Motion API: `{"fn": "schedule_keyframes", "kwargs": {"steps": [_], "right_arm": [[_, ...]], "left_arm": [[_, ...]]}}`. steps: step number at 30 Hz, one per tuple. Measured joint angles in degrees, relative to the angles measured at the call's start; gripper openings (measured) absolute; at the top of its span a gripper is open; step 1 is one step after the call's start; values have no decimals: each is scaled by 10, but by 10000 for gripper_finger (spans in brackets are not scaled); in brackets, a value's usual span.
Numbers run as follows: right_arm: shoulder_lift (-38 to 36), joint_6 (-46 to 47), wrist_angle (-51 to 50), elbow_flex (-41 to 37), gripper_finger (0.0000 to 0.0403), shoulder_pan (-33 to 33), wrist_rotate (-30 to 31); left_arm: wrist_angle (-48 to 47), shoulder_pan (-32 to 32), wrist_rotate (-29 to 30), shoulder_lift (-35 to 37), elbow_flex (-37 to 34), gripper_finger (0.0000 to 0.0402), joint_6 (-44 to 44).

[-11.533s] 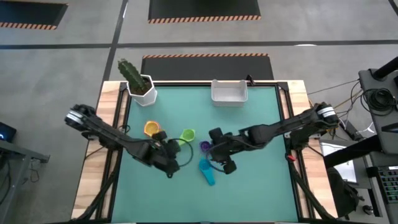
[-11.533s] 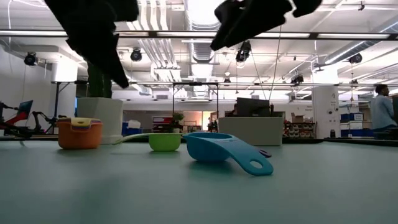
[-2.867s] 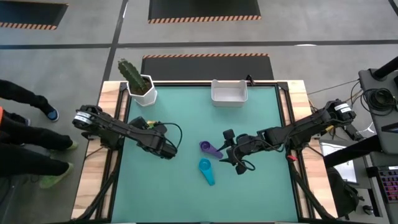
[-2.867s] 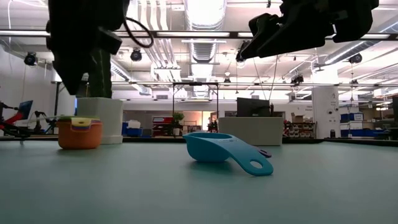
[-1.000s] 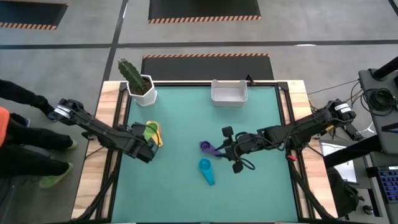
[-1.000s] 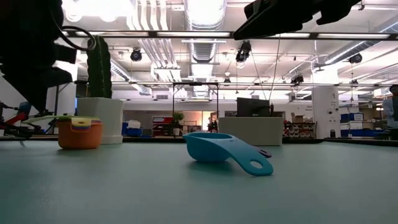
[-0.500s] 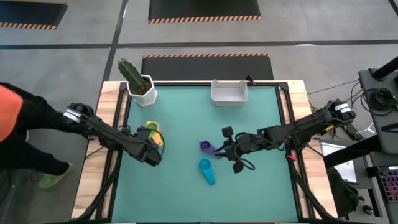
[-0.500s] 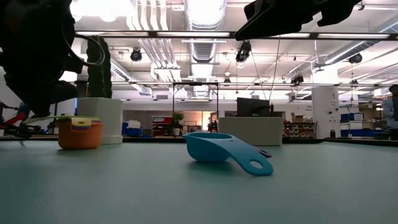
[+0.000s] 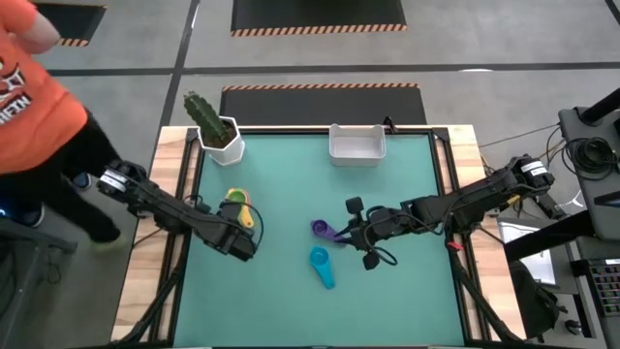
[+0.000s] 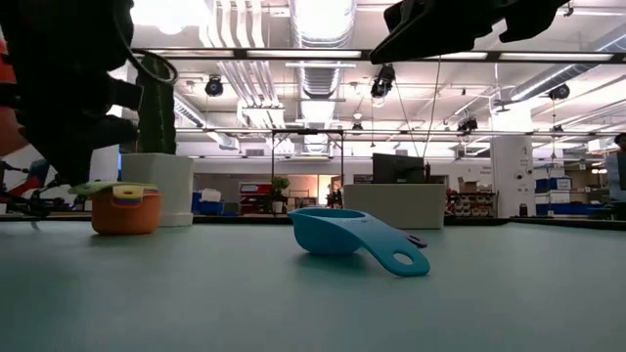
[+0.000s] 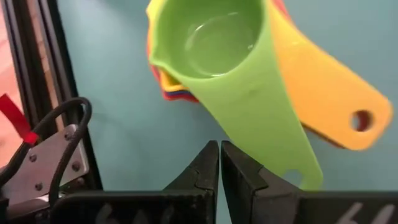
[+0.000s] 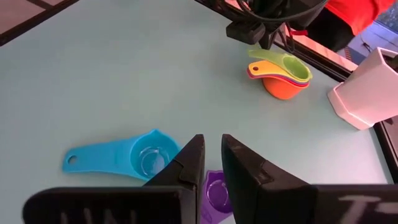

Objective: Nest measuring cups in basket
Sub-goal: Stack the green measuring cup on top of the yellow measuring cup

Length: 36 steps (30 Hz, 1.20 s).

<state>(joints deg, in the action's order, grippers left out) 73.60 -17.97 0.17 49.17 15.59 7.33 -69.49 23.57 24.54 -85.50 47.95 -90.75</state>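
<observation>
Right gripper (image 12: 211, 163) hung above the purple cup (image 12: 217, 193), fingers a little apart, holding nothing. Left gripper (image 11: 219, 163) was shut beside the green cup (image 11: 224, 68) on the stack. White basket (image 9: 357, 144) sat far back.

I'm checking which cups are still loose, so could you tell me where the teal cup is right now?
The teal cup lies loose near the table's middle in the high view, just in front of the purple cup and left of the right gripper, far from the basket.
</observation>
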Motion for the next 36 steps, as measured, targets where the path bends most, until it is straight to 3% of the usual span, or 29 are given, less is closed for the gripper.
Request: {"fn": "schedule_keyframes", "kwargs": {"steps": [7, 10, 15, 18, 26, 31, 36], "right_arm": [[0, 3, -7, 0, 43, 0, 0], [0, 6, -13, 0, 43, 0, 0], [0, 9, -16, 0, 43, 0, 0], [0, 9, -26, 0, 43, 0, 0], [-1, 9, -31, 0, 43, -4, -3], [-4, 36, -25, 0, 43, -25, -3], [-4, 54, -24, 0, 43, -43, -3]], "left_arm": [[-1, 0, 20, -4, 25, 0, 26], [-15, 6, 17, -3, 43, 0, 77], [-10, 59, -3, -3, 75, 0, 286], [20, 114, 19, -3, 73, 0, 373], [33, 243, 130, -3, 17, 0, 265], [33, 255, 137, -3, -24, 0, 225], [41, 253, 183, -3, -54, 0, 225]]}}
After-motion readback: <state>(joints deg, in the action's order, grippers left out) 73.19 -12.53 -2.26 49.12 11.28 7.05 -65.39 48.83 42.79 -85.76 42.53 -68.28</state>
